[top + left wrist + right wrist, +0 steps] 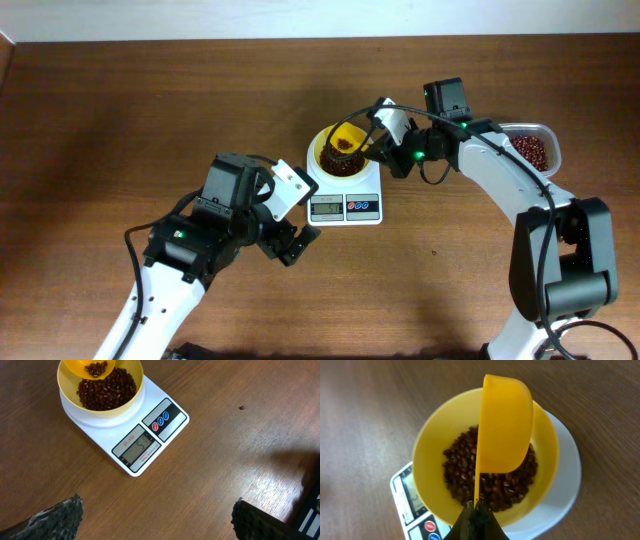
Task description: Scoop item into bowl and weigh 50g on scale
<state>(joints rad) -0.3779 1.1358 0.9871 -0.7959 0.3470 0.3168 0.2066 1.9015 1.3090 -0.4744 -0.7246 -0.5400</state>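
Beans [106,390] lay in the bowl [427,460] atop the scale [145,445]. Right hand [475,521] was clenched on the scoop [505,425] handle, scoop tilted over the bowl. Left hand [297,240], released, hovered over the tabletop [150,100] at the scale's seven o'clock.

Both arms are white shells linked by chunky black joint housings. The left arm [148,300], off the display end of the scale [345,208], trails a thin black cable by its boxy black wrist. The right arm [510,185], off the scale's button end, wears looping black cables and tiny green lights. The left gripper [156,510] has dark, knurled fingers [55,520].
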